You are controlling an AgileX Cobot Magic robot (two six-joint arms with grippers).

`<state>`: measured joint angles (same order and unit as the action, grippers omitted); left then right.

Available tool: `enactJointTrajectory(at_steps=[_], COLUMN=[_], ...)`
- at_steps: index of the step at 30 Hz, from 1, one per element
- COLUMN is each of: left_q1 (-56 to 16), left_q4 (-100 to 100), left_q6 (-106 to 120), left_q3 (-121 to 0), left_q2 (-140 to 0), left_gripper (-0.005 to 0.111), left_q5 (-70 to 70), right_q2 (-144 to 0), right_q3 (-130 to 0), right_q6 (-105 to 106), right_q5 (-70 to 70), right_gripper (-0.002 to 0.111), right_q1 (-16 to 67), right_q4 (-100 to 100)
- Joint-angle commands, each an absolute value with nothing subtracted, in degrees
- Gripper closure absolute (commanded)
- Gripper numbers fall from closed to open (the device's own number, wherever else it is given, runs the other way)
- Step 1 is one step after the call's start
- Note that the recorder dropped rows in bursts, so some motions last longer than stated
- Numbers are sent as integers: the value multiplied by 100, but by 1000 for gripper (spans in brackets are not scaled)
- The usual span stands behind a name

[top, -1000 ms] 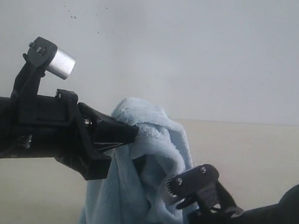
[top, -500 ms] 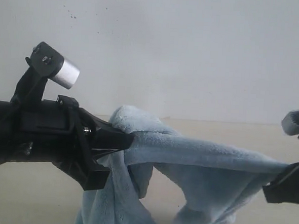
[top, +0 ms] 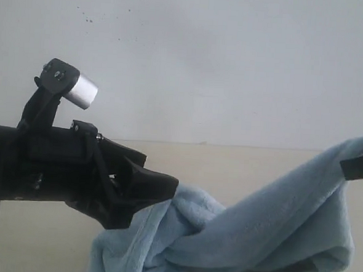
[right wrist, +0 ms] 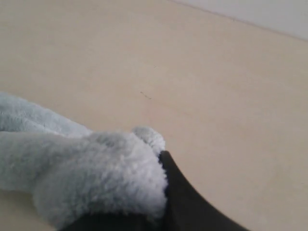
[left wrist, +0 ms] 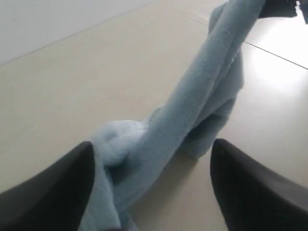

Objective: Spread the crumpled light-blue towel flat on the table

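Observation:
The light-blue towel [top: 269,221] stretches as a twisted band from a heap on the beige table [top: 247,168] up to the right edge of the exterior view. There my right gripper [top: 359,165] is shut on its raised end. In the right wrist view the fluffy towel [right wrist: 96,173] bunches against one black finger [right wrist: 192,207]; the other finger is hidden. My left gripper [top: 165,187] hangs over the towel's low end with its jaws wide apart. The towel [left wrist: 192,101] lies below and beyond the left gripper's fingers [left wrist: 62,192].
A white speckled wall [top: 223,64] rises behind the table. Bare table surface [left wrist: 72,82] lies beyond the towel in the left wrist view. More bare table [right wrist: 216,86] shows in the right wrist view. The left arm's silver camera cylinder [top: 82,91] sticks up above the arm.
My right gripper has pulled the towel's end far to the right and upward. The left gripper has let go, and the towel's left end has dropped from its jaws onto the table.

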<state>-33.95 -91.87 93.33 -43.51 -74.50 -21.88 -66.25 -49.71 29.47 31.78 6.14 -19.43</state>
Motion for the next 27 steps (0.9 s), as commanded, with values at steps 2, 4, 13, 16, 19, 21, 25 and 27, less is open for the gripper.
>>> enactJointTrajectory(at_steps=[2,4,13,16,19,21,25,27], left_q1=[-3393,-3393,-3393,-3393,-3393,-3393,-3623,-3834], left_q4=[-8095,-7378,-6793,-6899,-7083,-7130,-7493,-7773], left_q6=[8416,7793,7275,7275,7415,7565,7883,8204], left_q3=[-4310,-4297,-3725,-3677,-3677,-3677,-3677,-3677], left_q2=[-7463,-7463,-7463,-7463,-7511,-7608,-8059,-8333], left_gripper=[42,42,53,56,55,53,45,44], left_q5=[-2568,-2568,-3063,-3247,-3390,-3427,-3393,-3363], right_q2=[-6589,-6589,-6832,-6990,-7157,-7255,-7401,-7455], right_q3=[-5621,-5860,-6733,-6743,-6743,-6743,-6743,-6743], right_q6=[1825,1455,1346,1346,1369,1394,1410,1410], right_q5=[3243,3368,3879,3888,3888,3888,3855,3831], right_gripper=[107,107,107,107,107,107,107,107], right_q1=[585,585,585,585,585,585,585,585], right_q4=[-296,193,443,392,346,346,346,337])
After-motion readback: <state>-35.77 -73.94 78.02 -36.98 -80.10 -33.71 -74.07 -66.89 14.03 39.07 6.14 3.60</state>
